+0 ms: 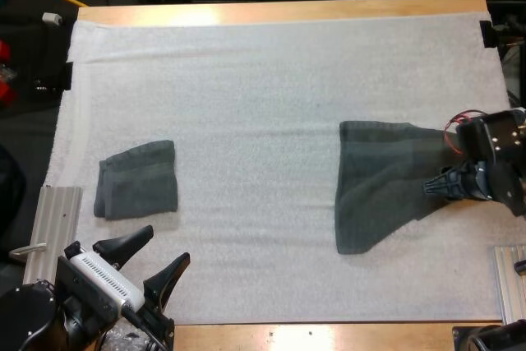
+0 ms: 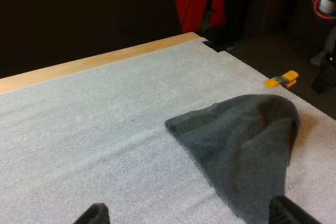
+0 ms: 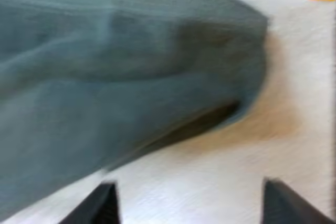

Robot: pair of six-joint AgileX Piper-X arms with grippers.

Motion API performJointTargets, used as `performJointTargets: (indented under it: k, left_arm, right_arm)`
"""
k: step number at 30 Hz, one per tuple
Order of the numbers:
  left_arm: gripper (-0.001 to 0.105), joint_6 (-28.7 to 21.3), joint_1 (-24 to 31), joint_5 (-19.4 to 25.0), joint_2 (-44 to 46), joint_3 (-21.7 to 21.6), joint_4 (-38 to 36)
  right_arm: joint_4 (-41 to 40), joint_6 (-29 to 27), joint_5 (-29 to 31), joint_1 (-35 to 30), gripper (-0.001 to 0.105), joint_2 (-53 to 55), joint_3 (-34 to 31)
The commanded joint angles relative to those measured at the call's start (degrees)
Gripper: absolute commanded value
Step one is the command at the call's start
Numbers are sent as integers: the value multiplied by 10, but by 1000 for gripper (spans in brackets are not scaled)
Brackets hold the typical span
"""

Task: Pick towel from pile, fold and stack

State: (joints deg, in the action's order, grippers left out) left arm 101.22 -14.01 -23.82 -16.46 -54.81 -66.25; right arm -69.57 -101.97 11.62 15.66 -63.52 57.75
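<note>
A: Overhead light, even and bright across the white mat. Hot glare on the far wooden edge of the table, well beyond the left claw.
B: Shadows?
A: Soft and short. A faint dark rim runs along the spread towel, just ahead of the right claw. In the right wrist view a warm brownish shadow sits under the towel's raised fold, straight in front of that claw.
B: Folded towel?
A: Just beyond the left claw. Thin shadow at its edges.
B: Background?
A: Near black past the table's far side. The mat closest to the right claw washes out almost to white.
</note>
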Motion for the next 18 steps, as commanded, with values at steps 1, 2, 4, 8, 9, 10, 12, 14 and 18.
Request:
performJointTargets:
  k: [1,2,4,8,9,10,12,14,18]
  left_arm:
    - [59,2,-3,-3,-2,-3,2]
    - [59,2,-3,-3,-2,-3,2]
    - [59,2,-3,-3,-2,-3,2]
    - [59,2,-3,-3,-2,-3,2]
    - [59,2,-3,-3,-2,-3,2]
    - [59,2,-3,-3,-2,-3,2]
    - [59,2,-3,-3,-2,-3,-3]
    - [59,2,-3,-3,-2,-3,-16]
    - [59,2,-3,-3,-2,-3,-66]
  right_arm:
    - [-7,4,-40,-2,47,7,5]
    - [-10,7,-62,-1,46,10,5]
    - [-18,16,-107,0,46,14,5]
    - [-23,20,-152,0,46,16,3]
    - [-23,20,-166,0,46,16,1]
    - [-23,20,-178,0,46,16,-1]
    - [-23,20,-208,4,46,16,-6]
    - [-23,20,-212,17,46,16,-10]
    - [6,44,-205,90,46,16,-21]
